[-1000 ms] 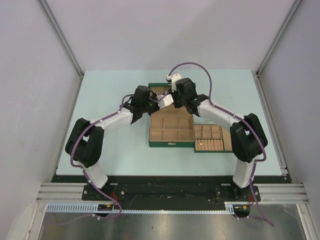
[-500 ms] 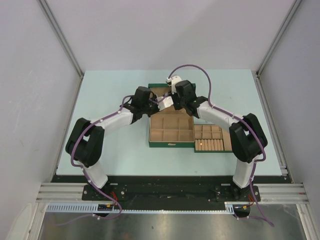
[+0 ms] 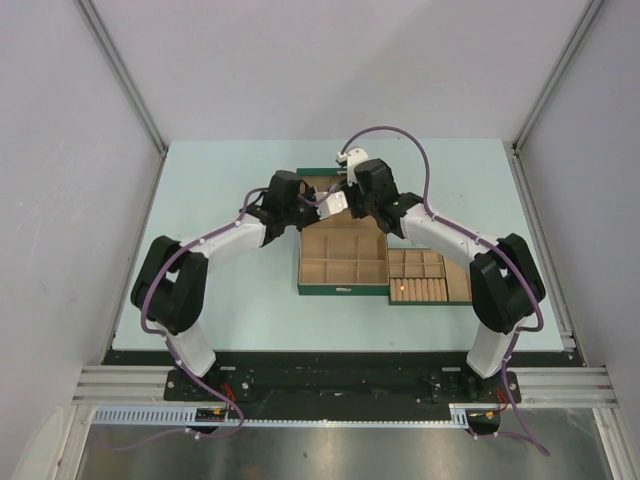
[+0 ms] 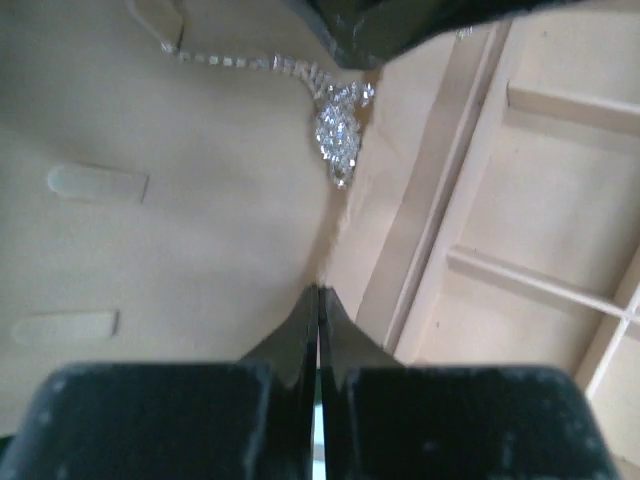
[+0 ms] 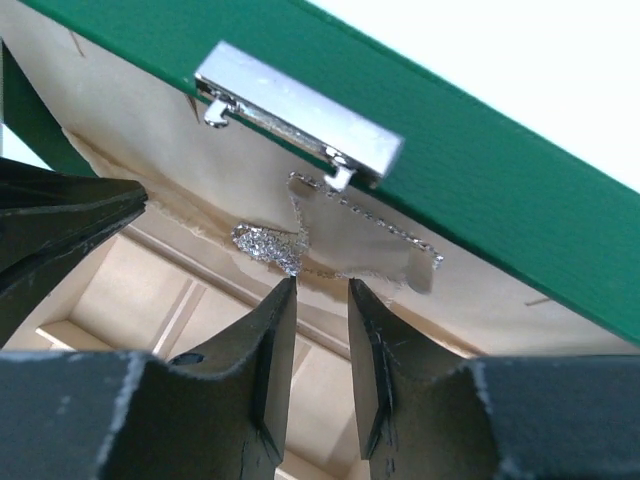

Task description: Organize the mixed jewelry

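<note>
Nothing could be read in any view: no words, numbers or brand marks were legible. The small pale mark (image 3: 343, 291) on the front wall of the green box (image 3: 318, 290) was too small to make out in the top view.

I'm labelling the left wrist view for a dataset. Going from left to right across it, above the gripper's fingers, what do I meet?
pale tabs on the tan lining → necklace's beaded cluster → tan ridge → divided compartments
</note>
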{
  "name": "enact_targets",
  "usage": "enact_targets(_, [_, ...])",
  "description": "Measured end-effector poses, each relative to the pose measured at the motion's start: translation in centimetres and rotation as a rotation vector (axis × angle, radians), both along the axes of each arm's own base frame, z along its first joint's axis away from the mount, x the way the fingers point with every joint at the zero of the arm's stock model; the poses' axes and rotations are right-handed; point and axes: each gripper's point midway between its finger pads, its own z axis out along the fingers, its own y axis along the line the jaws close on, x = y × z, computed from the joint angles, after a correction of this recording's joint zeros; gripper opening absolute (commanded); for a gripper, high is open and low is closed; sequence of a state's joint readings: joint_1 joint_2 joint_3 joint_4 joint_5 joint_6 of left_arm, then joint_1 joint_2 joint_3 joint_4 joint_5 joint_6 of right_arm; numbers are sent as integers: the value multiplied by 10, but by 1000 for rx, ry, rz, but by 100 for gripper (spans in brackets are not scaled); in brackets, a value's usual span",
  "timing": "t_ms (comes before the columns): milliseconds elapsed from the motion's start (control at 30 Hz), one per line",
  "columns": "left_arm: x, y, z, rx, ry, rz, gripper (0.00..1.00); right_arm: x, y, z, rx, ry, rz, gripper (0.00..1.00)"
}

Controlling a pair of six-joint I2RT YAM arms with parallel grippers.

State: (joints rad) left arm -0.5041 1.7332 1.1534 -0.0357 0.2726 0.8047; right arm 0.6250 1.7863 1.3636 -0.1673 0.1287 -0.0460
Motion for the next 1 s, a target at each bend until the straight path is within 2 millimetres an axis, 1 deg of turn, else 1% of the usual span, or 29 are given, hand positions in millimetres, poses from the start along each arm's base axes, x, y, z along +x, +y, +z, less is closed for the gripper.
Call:
enact_targets(100, [2, 2, 1, -4, 2, 15, 0, -2, -1, 12, 13, -19, 0, 33])
enact_targets(200, [6, 4, 2, -24, 14, 38, 0, -6, 4, 24, 24, -41, 19, 33])
enact_targets(267, [8, 5, 4, -32, 14, 48, 0, -7, 4, 26, 27, -45, 21, 33])
enact_targets(600, [8, 5, 3, -44, 27, 61, 0, -5, 7, 26, 42, -50, 25, 33])
enact_targets(867, [7, 6, 2, -58, 48, 73, 0, -4, 21, 16, 131, 6, 88, 33])
enact_targets(1000, [6, 7, 1, -61, 57, 78, 0, -3, 27, 15, 168, 16, 122, 33])
